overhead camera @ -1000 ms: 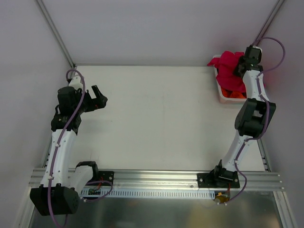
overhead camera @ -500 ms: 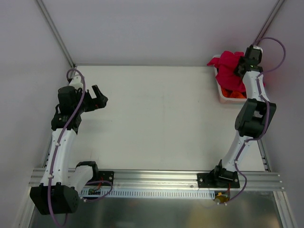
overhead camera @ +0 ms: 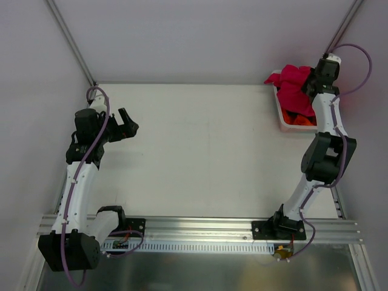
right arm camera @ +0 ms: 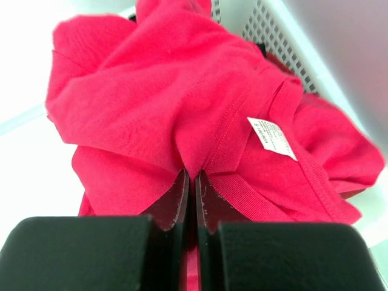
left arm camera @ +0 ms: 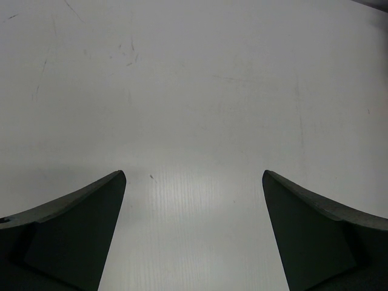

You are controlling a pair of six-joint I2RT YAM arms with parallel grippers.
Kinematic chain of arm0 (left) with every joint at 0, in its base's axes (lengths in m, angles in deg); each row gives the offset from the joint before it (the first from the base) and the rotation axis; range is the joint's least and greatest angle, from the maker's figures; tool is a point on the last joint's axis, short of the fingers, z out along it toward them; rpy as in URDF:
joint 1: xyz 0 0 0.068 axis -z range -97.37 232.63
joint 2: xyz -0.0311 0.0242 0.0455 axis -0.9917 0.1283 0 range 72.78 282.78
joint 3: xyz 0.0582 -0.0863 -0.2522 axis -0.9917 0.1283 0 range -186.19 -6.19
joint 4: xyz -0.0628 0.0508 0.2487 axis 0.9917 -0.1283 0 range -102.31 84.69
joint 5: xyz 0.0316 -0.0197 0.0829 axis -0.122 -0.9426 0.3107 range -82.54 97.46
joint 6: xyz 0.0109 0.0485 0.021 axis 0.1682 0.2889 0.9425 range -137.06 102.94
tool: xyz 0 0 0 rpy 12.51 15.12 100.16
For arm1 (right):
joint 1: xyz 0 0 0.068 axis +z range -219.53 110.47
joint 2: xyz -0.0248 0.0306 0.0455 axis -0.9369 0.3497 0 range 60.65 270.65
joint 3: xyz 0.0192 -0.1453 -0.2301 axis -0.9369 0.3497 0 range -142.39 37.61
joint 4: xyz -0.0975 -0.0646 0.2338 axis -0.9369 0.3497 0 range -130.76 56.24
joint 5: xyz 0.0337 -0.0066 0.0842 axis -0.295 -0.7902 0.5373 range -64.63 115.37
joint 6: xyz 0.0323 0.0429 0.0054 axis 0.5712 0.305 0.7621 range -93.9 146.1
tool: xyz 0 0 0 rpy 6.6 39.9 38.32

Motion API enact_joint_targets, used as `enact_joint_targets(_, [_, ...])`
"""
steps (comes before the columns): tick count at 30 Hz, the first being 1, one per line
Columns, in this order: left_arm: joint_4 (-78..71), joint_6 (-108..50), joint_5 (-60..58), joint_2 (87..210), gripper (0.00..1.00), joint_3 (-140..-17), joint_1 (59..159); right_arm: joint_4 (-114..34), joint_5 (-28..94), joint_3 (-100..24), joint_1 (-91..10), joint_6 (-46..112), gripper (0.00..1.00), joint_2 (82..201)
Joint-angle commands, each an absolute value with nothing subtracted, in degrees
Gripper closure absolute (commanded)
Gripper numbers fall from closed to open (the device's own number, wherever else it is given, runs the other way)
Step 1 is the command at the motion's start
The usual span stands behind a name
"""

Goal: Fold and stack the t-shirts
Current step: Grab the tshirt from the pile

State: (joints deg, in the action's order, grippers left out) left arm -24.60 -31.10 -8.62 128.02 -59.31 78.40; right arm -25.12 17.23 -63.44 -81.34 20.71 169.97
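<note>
The jaws pinch a fold of the crimson-pink t-shirt (right arm camera: 182, 109), bunched over the white basket (right arm camera: 267, 29).

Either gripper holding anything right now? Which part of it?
Right gripper is shut on the pink t-shirt, pinching a fold of cloth near the collar band, beside the white label. Left gripper is open, holding nothing.

Overhead and close wrist views seemingly share t-shirt (overhead camera: 292, 88).
</note>
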Motion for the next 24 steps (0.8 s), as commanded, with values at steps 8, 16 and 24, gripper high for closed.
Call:
enact_joint_targets(8, [-23.6,-31.1,-10.8,125.3,0.01,-60.5,77.8,-35.4,15.6,-59.4,-81.4,18.9,1.00,159.1])
enact_joint_targets(16, [-23.6,-31.0,-11.3,125.7,0.01,-60.9,77.8,-35.8,15.3,-63.8,-81.4,17.3,1.00,157.1])
enact_joint_targets(24, [-22.3,-30.9,-12.1,126.6,0.01,-61.7,77.9,-35.2,17.7,-76.5,-81.4,20.3,1.00,156.9])
